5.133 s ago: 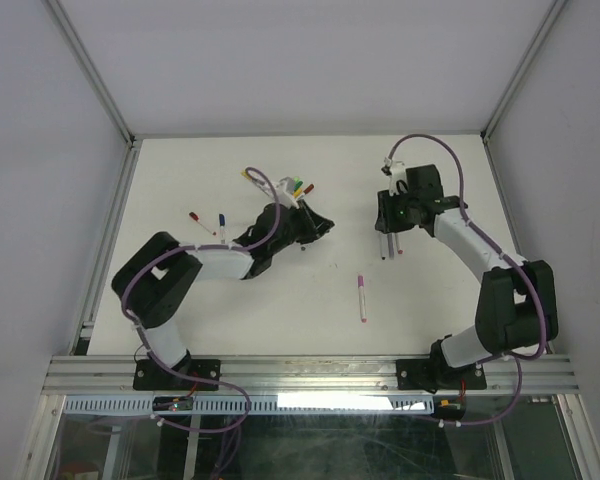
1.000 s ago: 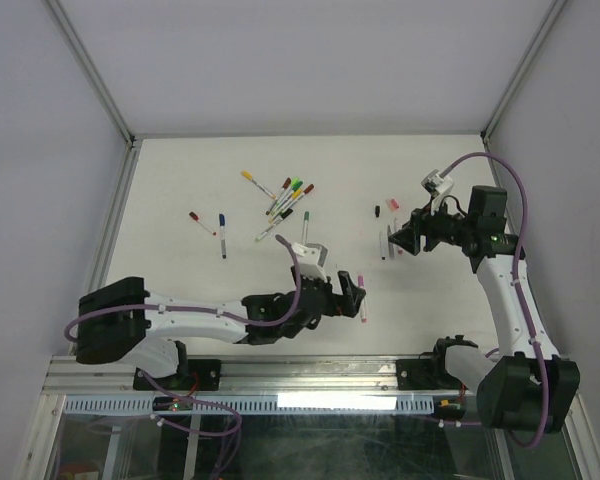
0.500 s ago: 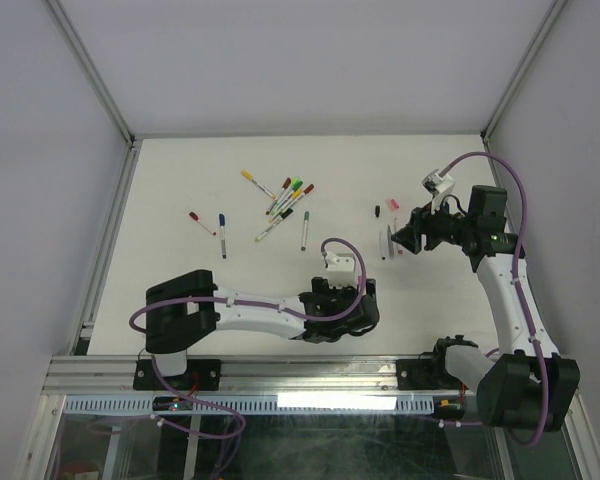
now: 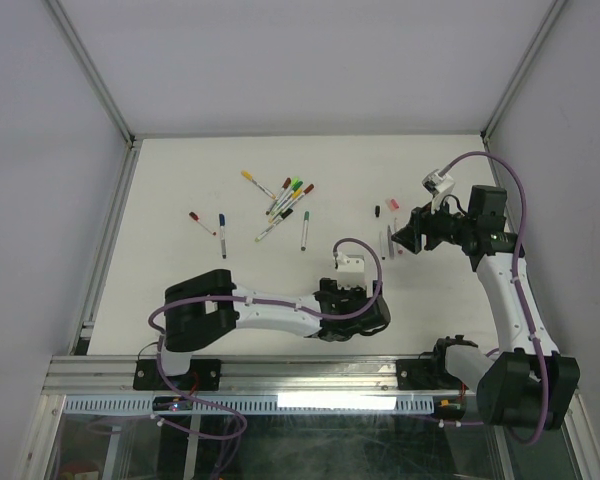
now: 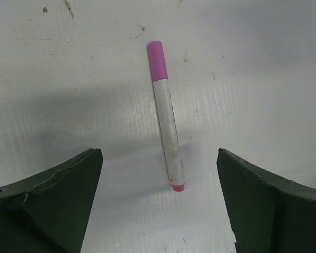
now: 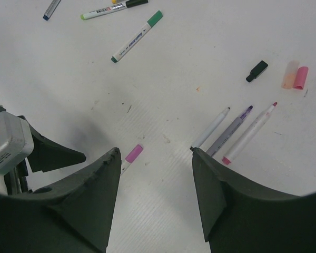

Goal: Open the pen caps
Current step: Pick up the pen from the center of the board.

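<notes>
A pen with a pink cap and a white barrel lies flat on the table. My left gripper stands open low over it, one finger on each side of the barrel's near end and neither touching it. In the top view the left gripper covers this pen. My right gripper hangs open and empty above the table; its place in the top view is the right gripper. Three uncapped pens lie below it. Loose caps lie nearby: a black cap and a pink cap.
Several capped pens lie in a cluster at the back middle, with a yellow pen, a red pen, a blue pen and a green pen around it. The left arm lies across the near table.
</notes>
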Controlling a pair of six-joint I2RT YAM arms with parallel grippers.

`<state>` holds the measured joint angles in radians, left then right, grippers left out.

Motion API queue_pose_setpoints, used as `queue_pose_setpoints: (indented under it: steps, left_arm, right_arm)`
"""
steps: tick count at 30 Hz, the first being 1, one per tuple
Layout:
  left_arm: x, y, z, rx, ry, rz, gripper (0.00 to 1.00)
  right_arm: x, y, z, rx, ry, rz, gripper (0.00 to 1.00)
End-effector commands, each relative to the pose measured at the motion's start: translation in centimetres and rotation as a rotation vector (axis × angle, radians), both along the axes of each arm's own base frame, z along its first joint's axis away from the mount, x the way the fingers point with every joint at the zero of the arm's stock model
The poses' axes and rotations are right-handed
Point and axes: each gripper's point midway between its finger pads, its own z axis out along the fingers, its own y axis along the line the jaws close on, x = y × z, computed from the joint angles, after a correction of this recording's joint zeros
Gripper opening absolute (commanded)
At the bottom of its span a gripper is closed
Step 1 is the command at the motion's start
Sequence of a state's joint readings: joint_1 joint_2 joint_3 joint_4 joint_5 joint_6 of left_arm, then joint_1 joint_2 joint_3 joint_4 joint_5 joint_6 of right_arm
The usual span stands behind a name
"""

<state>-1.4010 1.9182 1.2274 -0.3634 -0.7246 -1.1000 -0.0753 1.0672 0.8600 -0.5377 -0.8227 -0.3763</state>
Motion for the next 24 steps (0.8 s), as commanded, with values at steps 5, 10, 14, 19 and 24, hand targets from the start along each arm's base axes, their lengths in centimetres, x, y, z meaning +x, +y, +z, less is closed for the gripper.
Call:
queue_pose_setpoints:
  steps: [5, 10, 14, 19, 24]
  left_arm:
    - [1.1, -1.3, 0.5, -0.007, -0.011, 0.040, 0.83]
    - [2.3, -1.5, -0.4, 0.010, 0.034, 0.026, 0.61]
    - [2.3, -1.8, -1.0, 0.029, 0.049, 0.003, 0.56]
    - [2.1, -1.5, -2.2, 0.077, 0.065, -0.005, 0.55]
    - [1.9, -1.5, -3.0, 0.114, 0.080, -0.017, 0.49]
  right_arm:
    - [1.1, -0.5, 2.1, -0.013, -0.075, -0.008, 0.59]
    - [1.1, -0.5, 2.1, -0.013, -0.076, -0.008, 0.59]
    - [1.1, -0.5, 2.2, -0.013, -0.077, -0.009, 0.59]
    - [1.2, -0.6, 2.1, -0.014, -0.075, -0.010, 0.59]
    - [1.1, -0.6, 2.1, -0.014, -0.073, -0.011, 0.59]
